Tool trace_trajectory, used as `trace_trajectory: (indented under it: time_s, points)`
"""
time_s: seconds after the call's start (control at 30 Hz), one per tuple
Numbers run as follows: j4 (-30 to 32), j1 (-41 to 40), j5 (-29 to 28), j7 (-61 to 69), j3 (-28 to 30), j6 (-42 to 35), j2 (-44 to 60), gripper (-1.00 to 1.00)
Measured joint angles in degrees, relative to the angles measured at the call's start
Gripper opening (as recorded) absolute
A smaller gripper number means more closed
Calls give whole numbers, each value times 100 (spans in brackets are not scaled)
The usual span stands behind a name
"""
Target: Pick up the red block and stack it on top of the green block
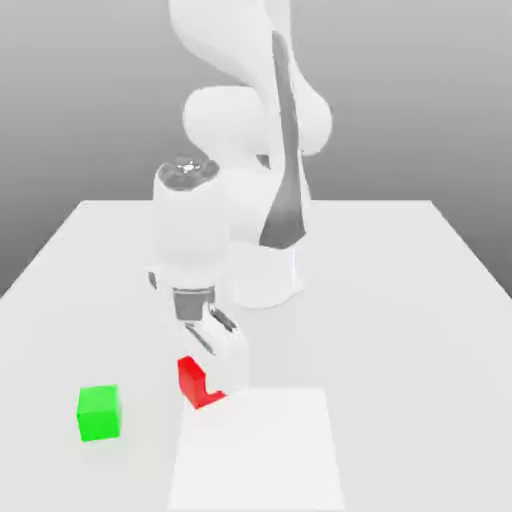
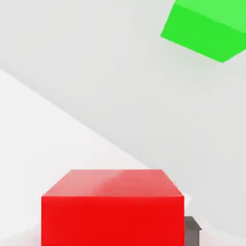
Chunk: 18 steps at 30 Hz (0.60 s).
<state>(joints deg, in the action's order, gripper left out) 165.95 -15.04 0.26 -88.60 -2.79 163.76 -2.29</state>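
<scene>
Your gripper (image 1: 207, 372) sits low around the red block (image 1: 196, 381), fingers astride it, though you cannot tell whether they have closed. It looks rigid, light, smooth-faced: pinch 2 opposite flat sides. The green block (image 1: 99, 412) rests left, apart.

The light is bright and soft all over the white table (image 1: 420, 300). The wall behind it fades from pale grey up high to dark lower down. A lighter square patch lies beside the red block (image 1: 197, 381). Shadows are very faint.
</scene>
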Motion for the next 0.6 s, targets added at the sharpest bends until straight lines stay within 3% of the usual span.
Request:
trace_trajectory:
  time_s: [0.27,0.47,0.5,0.6]
  points:
    - [-1086,-1005,-44,1530,704,-1079,10,-100]
    - [-1334,-1254,91,1909,567,-298,1042,-100]
    - [-1341,-1261,114,1928,551,-172,1175,100]
    - [-1341,-1261,114,1928,551,-172,1175,100]
